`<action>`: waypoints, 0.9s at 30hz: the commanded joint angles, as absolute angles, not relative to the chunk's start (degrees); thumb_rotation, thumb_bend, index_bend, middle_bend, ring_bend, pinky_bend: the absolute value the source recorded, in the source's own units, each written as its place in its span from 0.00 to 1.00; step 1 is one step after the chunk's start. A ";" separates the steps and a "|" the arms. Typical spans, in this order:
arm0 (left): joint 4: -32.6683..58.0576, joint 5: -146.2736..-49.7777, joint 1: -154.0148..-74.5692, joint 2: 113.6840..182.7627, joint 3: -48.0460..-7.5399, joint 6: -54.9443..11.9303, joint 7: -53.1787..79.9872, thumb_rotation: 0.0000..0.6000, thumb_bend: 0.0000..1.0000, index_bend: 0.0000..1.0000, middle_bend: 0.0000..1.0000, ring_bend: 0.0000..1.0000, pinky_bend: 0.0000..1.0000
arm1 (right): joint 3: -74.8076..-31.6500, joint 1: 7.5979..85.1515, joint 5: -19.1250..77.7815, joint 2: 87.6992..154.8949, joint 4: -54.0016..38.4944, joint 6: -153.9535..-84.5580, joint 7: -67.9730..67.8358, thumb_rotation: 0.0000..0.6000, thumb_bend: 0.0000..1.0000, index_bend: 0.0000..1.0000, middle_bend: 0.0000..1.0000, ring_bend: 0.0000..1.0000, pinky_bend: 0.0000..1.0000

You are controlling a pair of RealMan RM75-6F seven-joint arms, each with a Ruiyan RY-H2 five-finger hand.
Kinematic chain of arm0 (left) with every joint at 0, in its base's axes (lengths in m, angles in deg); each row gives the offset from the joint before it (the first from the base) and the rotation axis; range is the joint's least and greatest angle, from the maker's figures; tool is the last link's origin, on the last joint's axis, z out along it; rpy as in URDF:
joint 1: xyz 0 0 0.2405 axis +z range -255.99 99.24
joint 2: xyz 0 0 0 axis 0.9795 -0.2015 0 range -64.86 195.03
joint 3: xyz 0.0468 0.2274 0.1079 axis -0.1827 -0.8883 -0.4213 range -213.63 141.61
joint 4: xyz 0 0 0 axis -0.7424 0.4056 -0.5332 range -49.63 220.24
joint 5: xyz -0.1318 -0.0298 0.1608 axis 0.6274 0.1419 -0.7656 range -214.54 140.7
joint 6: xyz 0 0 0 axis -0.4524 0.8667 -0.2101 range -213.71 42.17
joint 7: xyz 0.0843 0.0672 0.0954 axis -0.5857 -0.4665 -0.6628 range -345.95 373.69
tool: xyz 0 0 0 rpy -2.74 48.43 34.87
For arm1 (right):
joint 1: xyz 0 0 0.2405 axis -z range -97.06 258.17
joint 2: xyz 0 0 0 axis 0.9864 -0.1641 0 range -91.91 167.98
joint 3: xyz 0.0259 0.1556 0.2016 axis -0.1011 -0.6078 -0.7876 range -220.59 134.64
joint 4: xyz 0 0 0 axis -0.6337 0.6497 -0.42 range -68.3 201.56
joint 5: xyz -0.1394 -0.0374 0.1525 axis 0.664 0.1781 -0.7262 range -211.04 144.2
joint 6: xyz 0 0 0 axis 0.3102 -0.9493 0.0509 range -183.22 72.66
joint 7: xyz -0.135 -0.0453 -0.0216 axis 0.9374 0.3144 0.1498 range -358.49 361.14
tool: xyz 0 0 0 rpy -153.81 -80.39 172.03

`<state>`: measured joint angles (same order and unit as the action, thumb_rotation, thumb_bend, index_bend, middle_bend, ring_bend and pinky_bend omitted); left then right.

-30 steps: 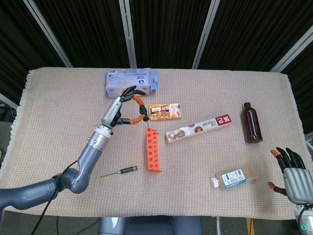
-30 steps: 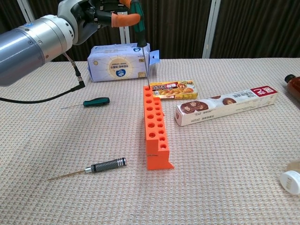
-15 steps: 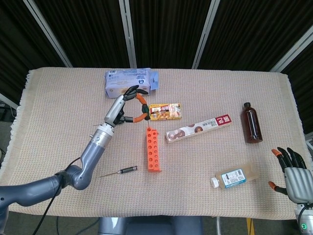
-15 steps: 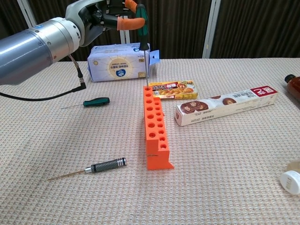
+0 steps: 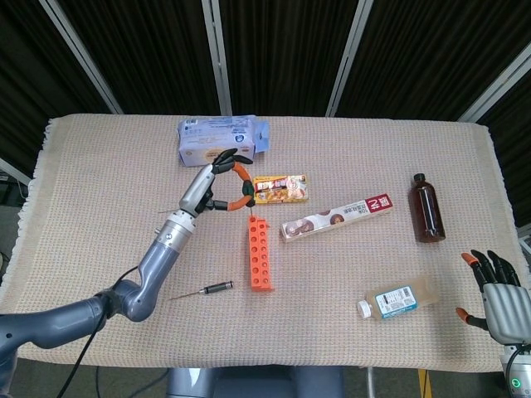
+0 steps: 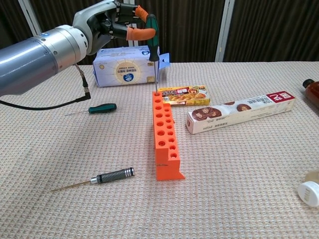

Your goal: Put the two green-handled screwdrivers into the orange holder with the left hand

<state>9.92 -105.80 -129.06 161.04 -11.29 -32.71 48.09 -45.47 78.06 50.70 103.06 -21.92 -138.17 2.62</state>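
Three screwdrivers: one is up in the left hand, the other two lie flat on the cloth.
Left hand (image 6: 117, 22): pinching a green-handled screwdriver (image 6: 152, 32) by its handle between orange fingertips (image 6: 139, 34), other fingers held out clear of it.
Held screwdriver: upright, shaft pointing straight down from the hand, tip right at the far end hole of the orange holder (image 6: 164, 134); how deep it sits, I cannot tell.
Orange holder: directly below the left hand, running from under it toward the near edge of the table.
Second green-handled screwdriver (image 6: 97, 108): lying below and to the left of the left hand, well apart from the holder.
Black-handled screwdriver (image 6: 107, 178): lying far below the left hand, near the holder's near end.
Blue packet (image 6: 127, 65): just behind the left hand.
Yellow snack box (image 6: 184, 94): just right of the holder's far end.
Long white box (image 6: 239, 113): further right, lying at a slant.
Right hand (image 5: 495, 290): fingers spread, holding nothing, at the near right corner, far from the left hand.
Brown bottle (image 5: 426, 207): lying beyond the right hand.
Clear bottle (image 5: 398, 298): lying just left of the right hand.
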 commanded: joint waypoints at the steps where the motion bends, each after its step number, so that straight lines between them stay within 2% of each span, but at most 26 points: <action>1: 10.23 -105.70 -129.09 161.32 -11.40 -32.66 48.13 1.00 0.53 0.61 0.23 0.03 0.07 | -45.48 78.08 50.65 103.09 -21.84 -138.17 2.57 1.00 0.00 0.14 0.10 0.03 0.11; 27: 13.63 -106.86 -128.64 164.19 -15.74 -34.85 47.39 1.00 0.53 0.61 0.23 0.03 0.07 | -45.47 78.01 50.26 103.16 -21.33 -137.72 2.17 1.00 0.00 0.14 0.10 0.03 0.11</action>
